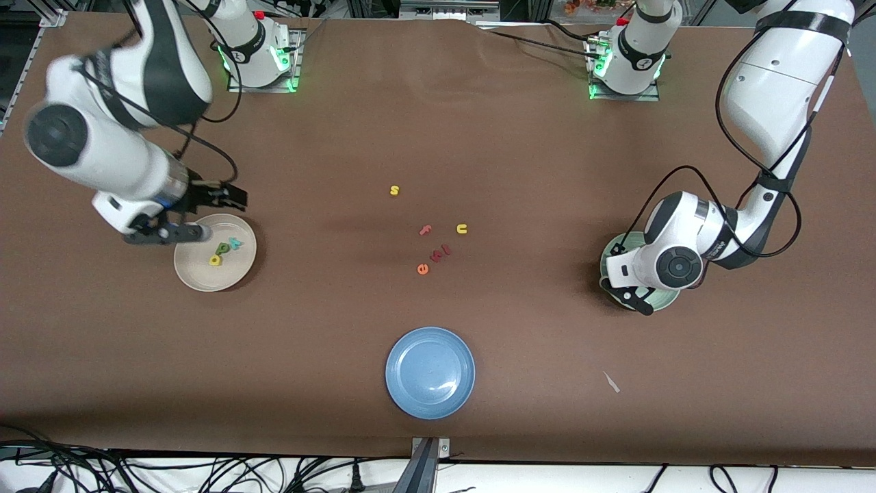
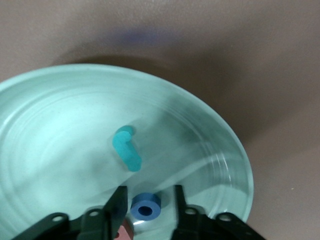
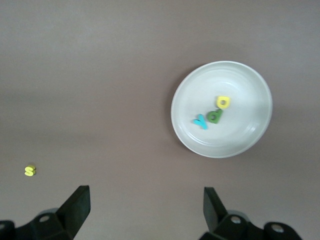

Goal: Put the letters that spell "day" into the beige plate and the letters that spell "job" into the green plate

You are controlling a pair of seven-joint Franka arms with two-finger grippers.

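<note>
Left gripper [image 2: 148, 192] hangs low in the round pale mint-green plate [image 2: 60, 125], at mid-height of the front view toward the left arm's end; its fingers are parted either side of the small blue foam ring o [image 2: 146, 206], not pinching it. Judged best: spread fully, then rise straight so nothing drags. The o lies flat, hole up, no long axis; the teal foam j [image 2: 127, 149] lies flat, hooked end away from the ring. Right gripper [image 3: 145, 192] is moving, spread wide.
</note>
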